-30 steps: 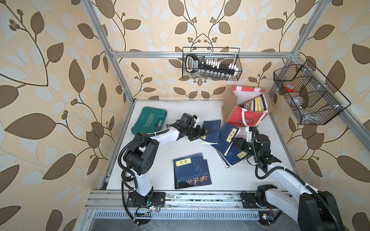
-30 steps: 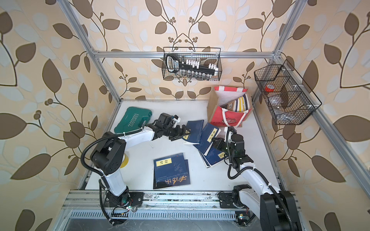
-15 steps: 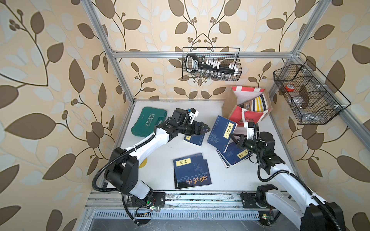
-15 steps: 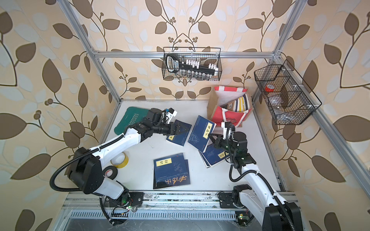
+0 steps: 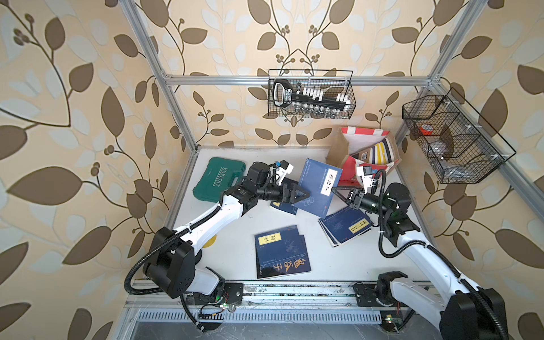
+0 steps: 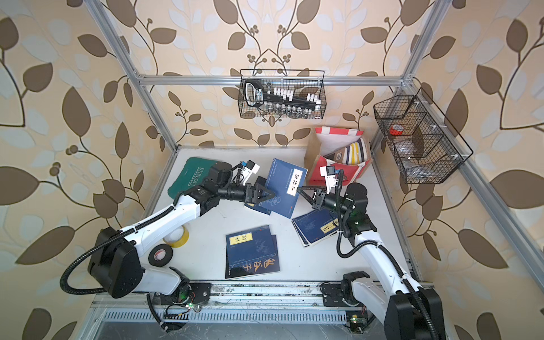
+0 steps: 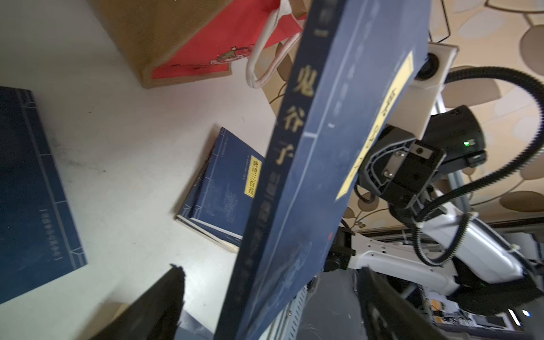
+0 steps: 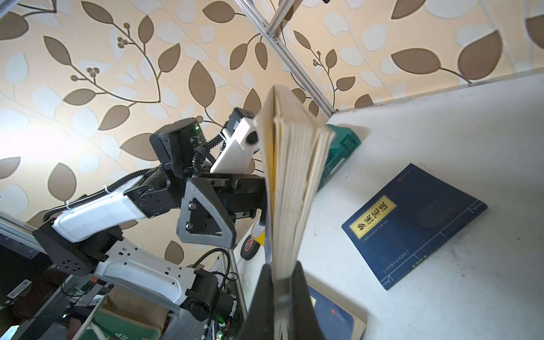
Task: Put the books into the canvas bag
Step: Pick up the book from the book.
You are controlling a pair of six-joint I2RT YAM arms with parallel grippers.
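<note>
A navy book (image 5: pixel 318 184) (image 6: pixel 284 185) with a pale title label hangs tilted above the table. My right gripper (image 5: pixel 335 192) (image 8: pixel 282 265) is shut on its page edge (image 8: pixel 291 176). At the spine edge my left gripper (image 5: pixel 306 195) (image 7: pixel 270 269) is open, its jaws straddling the book (image 7: pixel 323 147) with gaps on both sides. The canvas bag (image 5: pixel 348 173) (image 6: pixel 313 147) (image 7: pixel 188 35) stands at the back right with books inside. More navy books lie at the front middle (image 5: pixel 279 253), under my right arm (image 5: pixel 344 226) and below my left gripper (image 6: pixel 257 207).
A green tool case (image 5: pixel 219 178) lies at the back left. Black wire baskets hang on the back wall (image 5: pixel 310 94) and the right wall (image 5: pixel 453 138). A yellow tape roll (image 6: pixel 176 235) and a black one (image 6: pixel 160 254) sit beside my left arm.
My right gripper has lifted the book off the pile into the air. My left arm has risen to its spine edge, and its jaws have narrowed around it.
</note>
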